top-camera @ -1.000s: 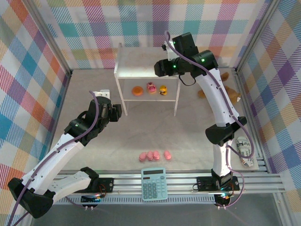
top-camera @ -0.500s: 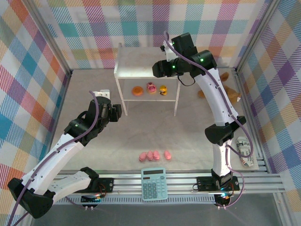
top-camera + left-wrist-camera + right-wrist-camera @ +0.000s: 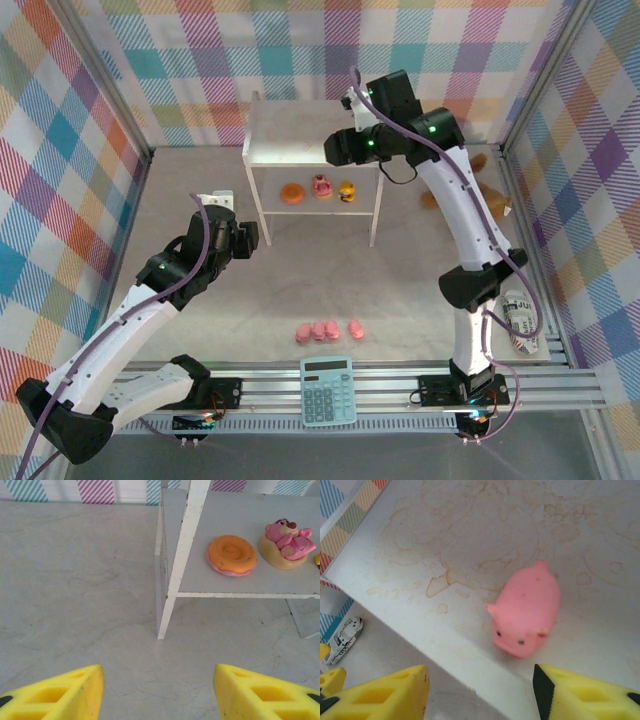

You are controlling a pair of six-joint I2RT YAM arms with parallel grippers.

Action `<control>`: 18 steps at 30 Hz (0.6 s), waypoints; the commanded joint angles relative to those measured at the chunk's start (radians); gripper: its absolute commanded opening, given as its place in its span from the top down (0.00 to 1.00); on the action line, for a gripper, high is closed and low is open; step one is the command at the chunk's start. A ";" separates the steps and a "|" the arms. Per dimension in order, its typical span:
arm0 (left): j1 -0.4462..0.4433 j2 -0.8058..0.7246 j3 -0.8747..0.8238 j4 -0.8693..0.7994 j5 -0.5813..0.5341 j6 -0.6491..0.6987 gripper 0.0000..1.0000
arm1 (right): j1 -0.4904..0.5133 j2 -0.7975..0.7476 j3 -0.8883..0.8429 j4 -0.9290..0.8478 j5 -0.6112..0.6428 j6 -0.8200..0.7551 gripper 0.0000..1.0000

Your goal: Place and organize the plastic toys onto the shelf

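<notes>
The white shelf point(image 3: 290, 140) stands at the back of the table. On its lower board point(image 3: 250, 580) lie an orange disc point(image 3: 291, 193), a pink bear figure point(image 3: 321, 186) and a yellow duck point(image 3: 346, 190). My right gripper point(image 3: 345, 146) hovers open over the right part of the shelf top point(image 3: 470, 540). A pink pig point(image 3: 527, 612) rests there just ahead of the open right gripper point(image 3: 480, 695), free of the fingers. Several pink pigs point(image 3: 329, 330) sit in a row on the table. My left gripper point(image 3: 250, 235) point(image 3: 159, 695) is open and empty, near the shelf's front left leg point(image 3: 180, 560).
A teal calculator point(image 3: 327, 390) lies at the near edge. A brown plush animal point(image 3: 490, 190) sits right of the shelf, and a white crumpled packet point(image 3: 520, 322) lies by the right arm's base. The small white piece behind the left gripper is its camera mount. Checked walls enclose the table.
My right gripper has edged slightly left over the shelf top. The left arm has not moved.
</notes>
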 commanded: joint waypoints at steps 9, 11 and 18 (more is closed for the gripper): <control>0.003 0.005 -0.057 -0.072 0.127 0.001 0.45 | 0.028 -0.438 -0.449 0.068 0.100 0.012 0.46; -0.019 -0.007 -0.113 -0.067 0.135 -0.027 0.45 | 0.062 -0.515 -0.626 0.046 0.134 0.053 0.48; -0.151 -0.039 -0.333 0.031 0.175 -0.145 0.47 | 0.288 -0.721 -1.298 0.129 0.116 0.372 0.51</control>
